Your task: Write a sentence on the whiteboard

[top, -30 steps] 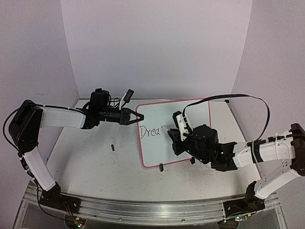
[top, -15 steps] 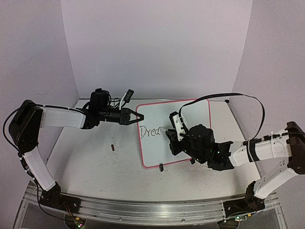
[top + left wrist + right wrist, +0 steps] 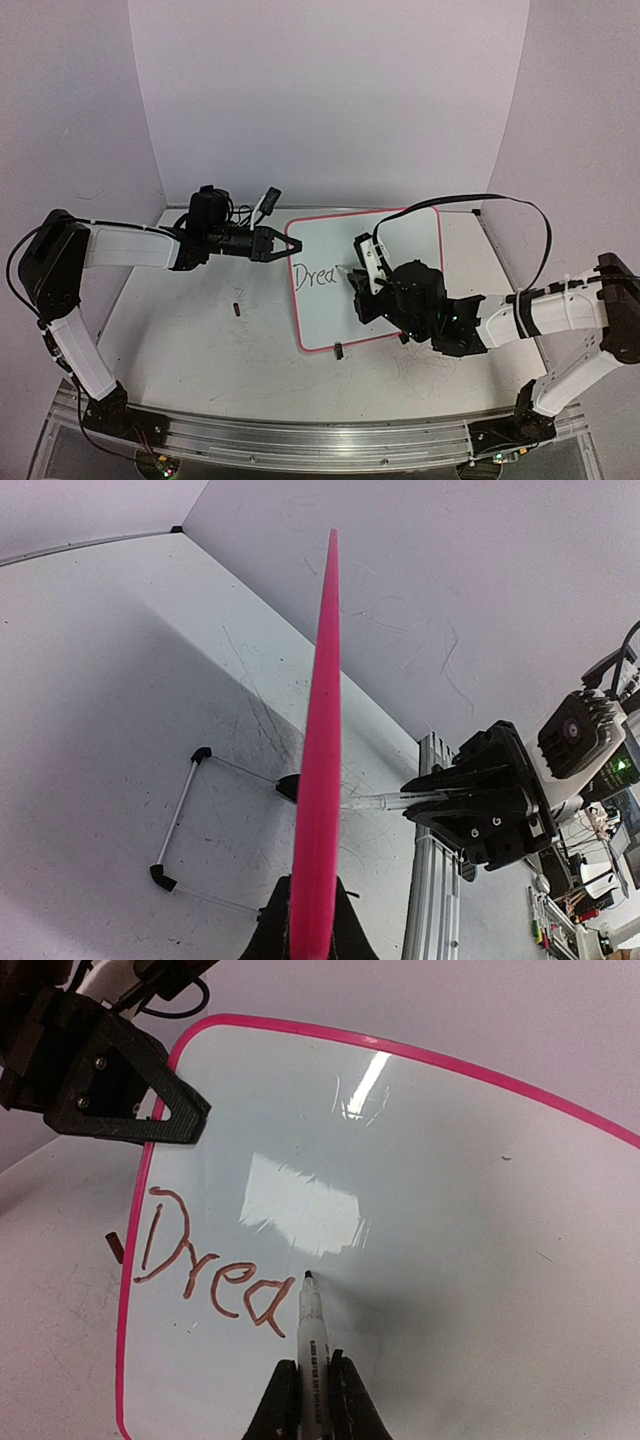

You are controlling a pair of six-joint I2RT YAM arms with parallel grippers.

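Apparently touching whiteboard (image 3: 450, 1180), right gripper's (image 3: 313, 1375) marker (image 3: 308, 1320), just beside sentence (image 3: 205, 1270)

Left gripper (image 3: 312, 942): dark fingers at the bottom edge, clamped on the whiteboard (image 3: 322, 730). The board is seen edge-on, only its pink rim showing, running straight away from the fingers. To the tool's left: a thin wire stand (image 3: 180, 815) with black end caps, resting on the scuffed white table (image 3: 120, 660). To its right: the right gripper (image 3: 425, 802) pinching a marker (image 3: 375, 802) that reaches the rim, its tip hidden. An aluminium rail (image 3: 432, 900) lies beneath that arm.
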